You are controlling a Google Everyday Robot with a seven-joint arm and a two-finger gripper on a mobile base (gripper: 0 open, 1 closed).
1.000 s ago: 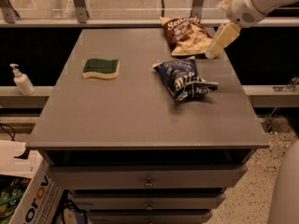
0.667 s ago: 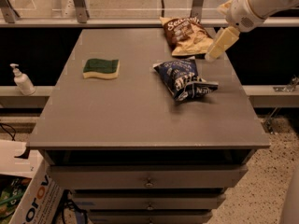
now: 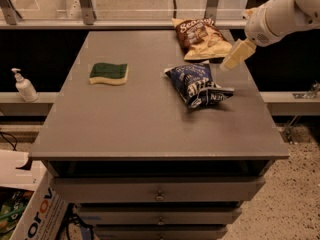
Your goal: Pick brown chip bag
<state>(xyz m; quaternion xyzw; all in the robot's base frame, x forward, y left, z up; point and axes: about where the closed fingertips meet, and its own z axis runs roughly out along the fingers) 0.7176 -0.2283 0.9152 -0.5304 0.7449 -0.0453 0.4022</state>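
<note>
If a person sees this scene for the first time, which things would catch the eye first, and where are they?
The white arm reaches in from the upper right, with its gripper at the right corner of the brown chip bag, which lies at the far edge of the table. A crumpled blue bag lies right of the table's middle, and a green-and-yellow sponge sits alone on the left.

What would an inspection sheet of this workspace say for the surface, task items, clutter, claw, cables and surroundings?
Surface: grey table top over drawers.
Job's things: brown chip bag lies at the far right of the top, not lifted.
Clutter: dark blue bag at mid right; green and yellow sponge at left.
Grippers: claw just right of the brown chip bag; contact cannot be told.
Cables: dark cable on the floor beyond the table.
Surroundings: pump bottle on the left ledge; cardboard box on the floor at lower left.
</note>
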